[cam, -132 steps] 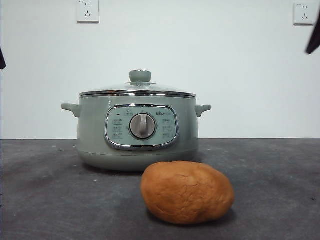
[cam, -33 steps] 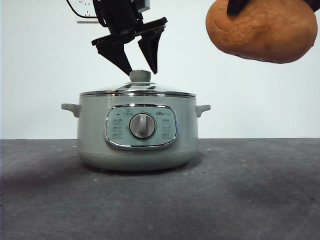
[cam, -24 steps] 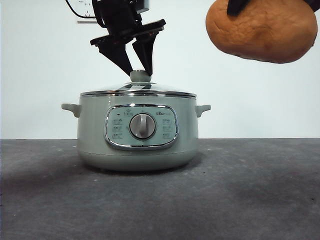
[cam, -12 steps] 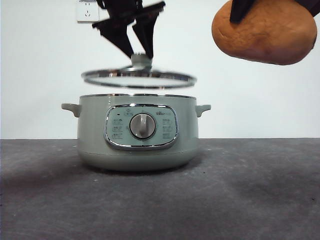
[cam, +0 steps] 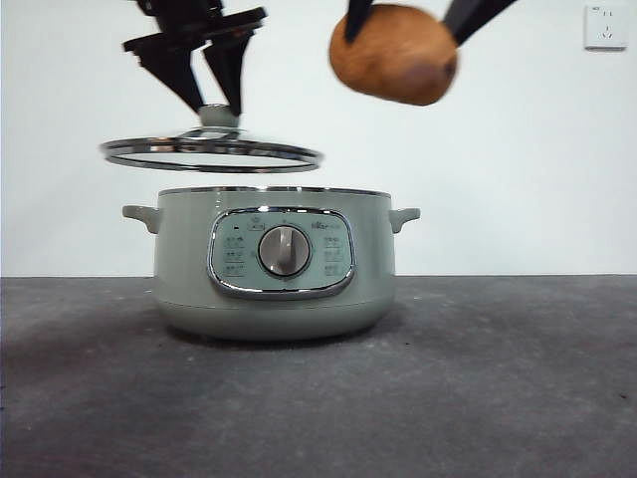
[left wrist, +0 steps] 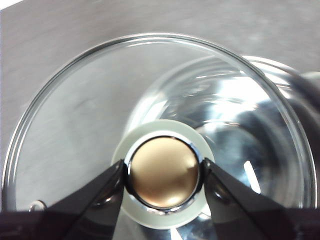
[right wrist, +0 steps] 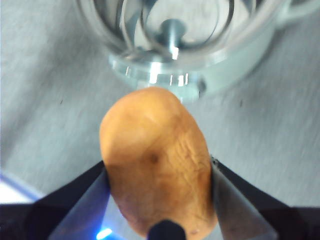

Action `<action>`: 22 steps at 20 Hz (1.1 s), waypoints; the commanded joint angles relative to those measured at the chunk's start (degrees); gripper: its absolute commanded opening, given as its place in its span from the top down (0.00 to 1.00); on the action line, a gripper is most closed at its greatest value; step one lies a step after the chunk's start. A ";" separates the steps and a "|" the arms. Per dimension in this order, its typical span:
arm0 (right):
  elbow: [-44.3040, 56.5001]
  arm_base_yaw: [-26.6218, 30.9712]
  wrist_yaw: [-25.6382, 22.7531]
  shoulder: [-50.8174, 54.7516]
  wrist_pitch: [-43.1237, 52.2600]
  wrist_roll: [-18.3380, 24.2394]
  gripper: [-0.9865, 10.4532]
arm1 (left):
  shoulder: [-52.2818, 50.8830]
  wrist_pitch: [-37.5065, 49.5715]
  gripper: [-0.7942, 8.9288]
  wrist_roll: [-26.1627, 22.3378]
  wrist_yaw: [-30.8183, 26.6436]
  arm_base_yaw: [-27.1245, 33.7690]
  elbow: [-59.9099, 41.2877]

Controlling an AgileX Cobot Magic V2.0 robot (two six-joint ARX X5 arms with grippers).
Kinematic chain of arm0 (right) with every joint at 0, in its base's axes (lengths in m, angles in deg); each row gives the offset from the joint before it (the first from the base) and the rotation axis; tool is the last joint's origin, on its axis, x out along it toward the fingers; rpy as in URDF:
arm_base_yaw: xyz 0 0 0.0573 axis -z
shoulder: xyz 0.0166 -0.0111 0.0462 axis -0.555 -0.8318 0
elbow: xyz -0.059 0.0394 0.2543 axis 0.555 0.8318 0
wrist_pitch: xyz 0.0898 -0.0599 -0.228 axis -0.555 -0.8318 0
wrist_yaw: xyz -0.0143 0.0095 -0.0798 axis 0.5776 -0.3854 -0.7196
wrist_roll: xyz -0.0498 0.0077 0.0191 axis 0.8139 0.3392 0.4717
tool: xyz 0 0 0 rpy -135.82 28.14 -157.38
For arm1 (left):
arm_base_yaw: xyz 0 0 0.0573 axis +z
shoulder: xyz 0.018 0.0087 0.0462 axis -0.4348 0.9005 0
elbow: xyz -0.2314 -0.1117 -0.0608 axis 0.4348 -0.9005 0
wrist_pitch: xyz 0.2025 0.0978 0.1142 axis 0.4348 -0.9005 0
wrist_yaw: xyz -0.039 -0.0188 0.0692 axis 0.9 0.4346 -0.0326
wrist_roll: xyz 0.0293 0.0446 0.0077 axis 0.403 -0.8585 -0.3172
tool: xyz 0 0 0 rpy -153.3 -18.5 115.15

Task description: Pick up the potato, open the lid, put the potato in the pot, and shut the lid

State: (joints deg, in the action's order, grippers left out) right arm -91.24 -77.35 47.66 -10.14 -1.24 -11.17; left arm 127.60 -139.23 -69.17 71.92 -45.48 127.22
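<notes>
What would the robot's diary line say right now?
left gripper: holds lid by knob, above pot | right gripper: holds potato above pot | pot: open

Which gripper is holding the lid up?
The left gripper: it pinches the knob of the lid, raised above the pot. The right gripper holds the potato.

Two matte black arms, each ending in a pair of tapered jaws

The left arm's black two-jaw gripper (cam: 211, 88) has wedge-shaped jaws narrowing to points below a flat crossbar; up close (left wrist: 162, 176) their inner faces look smooth and slightly glossy. The right arm's black gripper (right wrist: 159, 172) has broad angular jaws, with a blue glow near its base.
</notes>
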 commanded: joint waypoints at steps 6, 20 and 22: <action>-26.18 4.68 0.63 -24.57 -3.17 6.14 0.92 | -1.29 2.97 0.93 -0.66 0.00 8.46 0.77; -43.01 7.26 3.04 -49.33 -1.44 8.33 0.87 | -1.36 4.42 0.93 -0.68 1.51 13.81 0.77; -43.01 7.21 3.02 -49.59 -1.64 8.35 0.82 | -1.36 4.57 0.93 -0.66 1.55 13.77 0.77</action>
State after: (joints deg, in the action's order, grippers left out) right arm -134.12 -69.92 50.52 -58.95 -2.88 -3.28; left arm 127.60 -136.63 -69.33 73.30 -31.86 127.22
